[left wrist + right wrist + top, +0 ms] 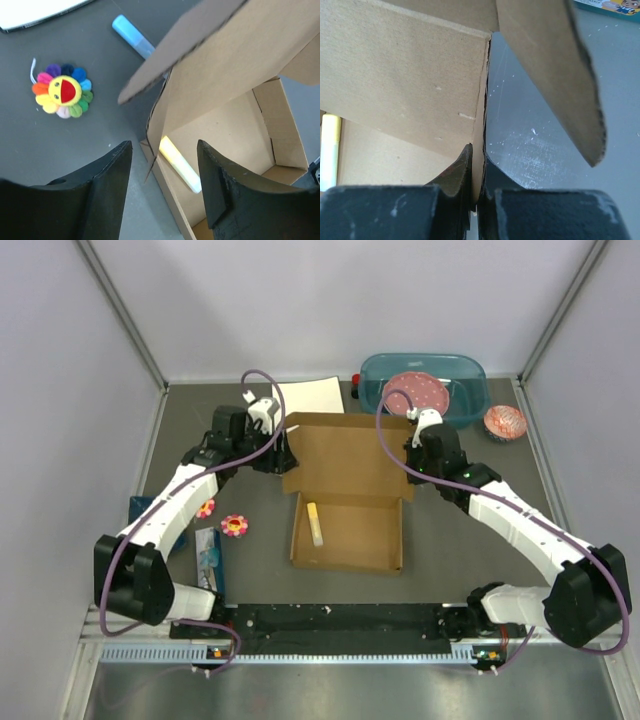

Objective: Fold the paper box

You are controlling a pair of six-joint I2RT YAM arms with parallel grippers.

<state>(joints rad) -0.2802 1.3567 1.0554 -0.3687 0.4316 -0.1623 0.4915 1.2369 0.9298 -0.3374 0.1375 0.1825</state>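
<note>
The brown cardboard paper box (347, 533) lies mid-table, its shallow tray toward the arms and its lid (348, 456) raised at the far side. A yellow stick (315, 524) lies inside the tray. My left gripper (285, 453) is open at the lid's left edge; in the left wrist view its fingers (107, 175) straddle the box's left wall (156, 131). My right gripper (410, 462) is shut on the lid's right side flap, and the right wrist view shows the cardboard (479, 150) pinched between the fingers (457, 170).
A white sheet (310, 396) lies behind the box. A teal tub (424, 386) with a pink plate stands at the back right, a patterned cup (504, 422) beside it. Flower toys (235, 526), a blue tube (131, 36) and packets (209, 558) lie left.
</note>
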